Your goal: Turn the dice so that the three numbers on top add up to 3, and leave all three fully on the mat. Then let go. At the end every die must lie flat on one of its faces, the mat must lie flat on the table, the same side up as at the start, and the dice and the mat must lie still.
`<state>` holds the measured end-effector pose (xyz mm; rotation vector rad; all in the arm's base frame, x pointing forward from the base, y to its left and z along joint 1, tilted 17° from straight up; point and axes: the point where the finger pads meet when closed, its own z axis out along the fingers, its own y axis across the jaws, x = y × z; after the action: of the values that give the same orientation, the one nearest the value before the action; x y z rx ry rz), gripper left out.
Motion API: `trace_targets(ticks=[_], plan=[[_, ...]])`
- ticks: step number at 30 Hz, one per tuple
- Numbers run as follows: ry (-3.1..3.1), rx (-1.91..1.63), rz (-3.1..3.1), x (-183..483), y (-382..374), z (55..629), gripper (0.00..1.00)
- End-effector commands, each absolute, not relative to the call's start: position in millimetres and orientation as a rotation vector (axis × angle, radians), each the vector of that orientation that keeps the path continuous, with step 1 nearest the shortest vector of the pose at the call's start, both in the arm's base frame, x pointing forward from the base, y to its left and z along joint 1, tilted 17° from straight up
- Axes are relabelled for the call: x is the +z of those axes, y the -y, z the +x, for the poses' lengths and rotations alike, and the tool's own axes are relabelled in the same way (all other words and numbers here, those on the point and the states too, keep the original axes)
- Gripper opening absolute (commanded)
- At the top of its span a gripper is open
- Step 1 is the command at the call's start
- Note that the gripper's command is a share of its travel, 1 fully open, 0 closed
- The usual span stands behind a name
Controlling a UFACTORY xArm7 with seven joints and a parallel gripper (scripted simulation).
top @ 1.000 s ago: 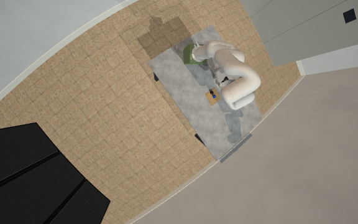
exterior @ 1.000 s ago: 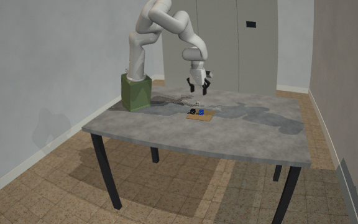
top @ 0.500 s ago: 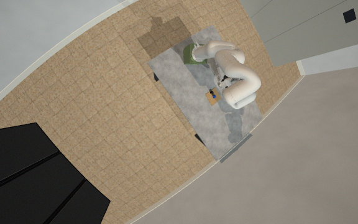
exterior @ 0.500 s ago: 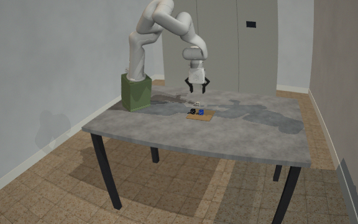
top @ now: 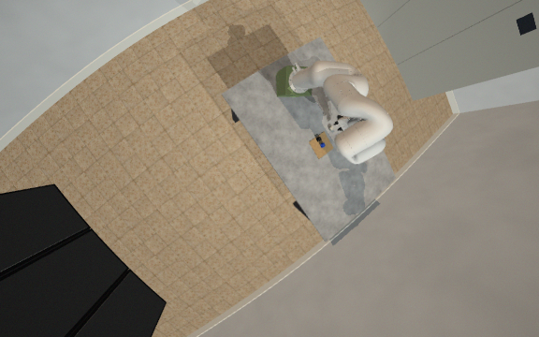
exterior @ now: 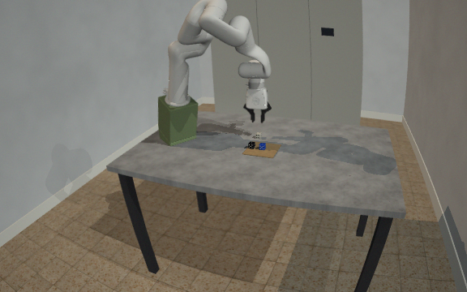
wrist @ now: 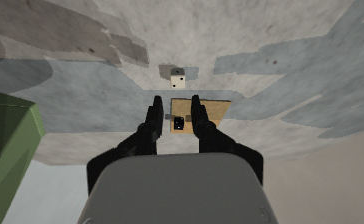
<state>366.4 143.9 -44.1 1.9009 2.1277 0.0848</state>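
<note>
A tan mat [exterior: 261, 151] lies on the grey table, and it also shows in the wrist view [wrist: 203, 112]. A black die [exterior: 250, 144] and a blue die [exterior: 262, 146] sit on the mat. In the wrist view the black die [wrist: 179, 123] shows between my fingers, far below them, and the blue die is hidden. A white die [exterior: 259, 134] lies on the bare table just beyond the mat; in the wrist view [wrist: 178, 80] a one-pip face is turned to the camera. My gripper [exterior: 258, 118] [wrist: 177, 103] hangs well above the white die, fingers partly apart and empty.
The green base block [exterior: 177, 119] of the arm stands at the table's back left corner, left of the dice. The arm's elbow [top: 360, 126] hangs over the table beside the mat [top: 319, 147].
</note>
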Motion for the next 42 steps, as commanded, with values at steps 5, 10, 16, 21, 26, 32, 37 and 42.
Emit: trace_targets(ticks=[5, 10, 16, 21, 26, 32, 37, 42], plan=[[-2.128, 0.088, 1.899, -43, -145, 367, 0.42], [-2.128, 0.088, 1.899, -43, -145, 367, 0.42], [-2.128, 0.088, 1.899, -43, -145, 367, 0.42], [-2.128, 0.088, 1.899, -44, -145, 367, 0.42], [-2.128, 0.088, 1.899, -45, -145, 367, 0.42], [-2.129, 0.088, 1.899, -47, -144, 368, 0.42], [-2.129, 0.088, 1.899, -52, -144, 369, 0.42], [-2.129, 0.088, 1.899, -58, -143, 371, 0.42]])
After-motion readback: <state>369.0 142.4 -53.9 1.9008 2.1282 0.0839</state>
